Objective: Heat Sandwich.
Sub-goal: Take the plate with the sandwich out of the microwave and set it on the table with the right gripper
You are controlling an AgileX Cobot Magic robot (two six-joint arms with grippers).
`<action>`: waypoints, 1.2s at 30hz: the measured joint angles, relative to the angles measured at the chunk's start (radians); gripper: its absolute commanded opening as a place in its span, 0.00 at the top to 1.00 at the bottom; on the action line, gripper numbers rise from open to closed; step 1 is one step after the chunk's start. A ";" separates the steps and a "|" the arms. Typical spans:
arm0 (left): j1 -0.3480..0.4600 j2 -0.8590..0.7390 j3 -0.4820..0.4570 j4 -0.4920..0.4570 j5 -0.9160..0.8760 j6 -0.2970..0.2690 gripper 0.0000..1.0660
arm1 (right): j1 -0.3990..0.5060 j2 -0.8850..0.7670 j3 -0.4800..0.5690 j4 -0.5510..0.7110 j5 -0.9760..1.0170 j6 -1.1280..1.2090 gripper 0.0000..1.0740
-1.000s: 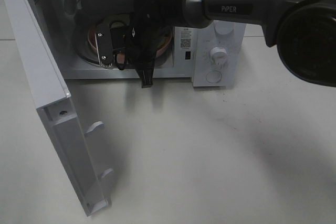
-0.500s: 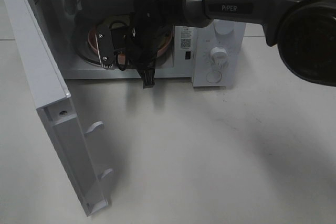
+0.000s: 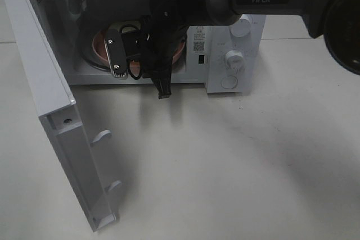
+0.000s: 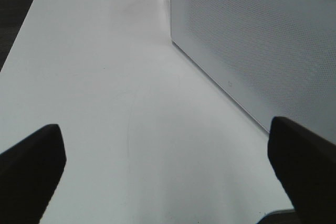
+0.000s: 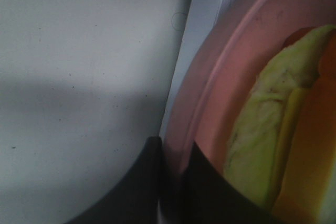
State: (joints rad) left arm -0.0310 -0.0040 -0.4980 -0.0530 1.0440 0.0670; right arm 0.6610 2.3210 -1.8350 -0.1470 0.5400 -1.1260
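Note:
The sandwich point(image 5: 262, 145) shows a yellowish-green layer and lies on a round pink plate point(image 5: 210, 93). My right gripper point(image 5: 176, 182) is shut on the plate's rim, one dark finger point(image 5: 139, 187) outside it and the other over it. From high up, the pink plate point(image 3: 100, 49) sits inside the open microwave point(image 3: 233, 60), and my right gripper point(image 3: 162, 85) and wrist cover most of it. The sandwich is hidden there. My left gripper point(image 4: 168, 182) hangs open over bare table beside the microwave's perforated side point(image 4: 262, 40).
The microwave door point(image 3: 50, 99) swings out to the front left and stands on edge. The control panel with a white dial point(image 3: 234, 58) is to the right of the cavity. White table point(image 3: 225, 161) stretches in front.
My right arm and gripper have shifted slightly to the right and toward the front of the cavity, still shut on the plate. The left gripper stays open.

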 measured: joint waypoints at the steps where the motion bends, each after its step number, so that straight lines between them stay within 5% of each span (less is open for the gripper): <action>1: 0.000 0.000 0.000 0.000 0.000 0.000 0.05 | 0.000 0.000 0.000 0.000 0.000 0.000 1.00; 36: 0.000 0.000 0.000 0.000 0.000 0.000 0.05 | 0.020 -0.398 0.528 0.133 -0.181 -0.378 0.99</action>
State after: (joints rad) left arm -0.0310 -0.0040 -0.4980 -0.0530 1.0440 0.0670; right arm 0.6810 1.9230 -1.3070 -0.0140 0.3590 -1.5040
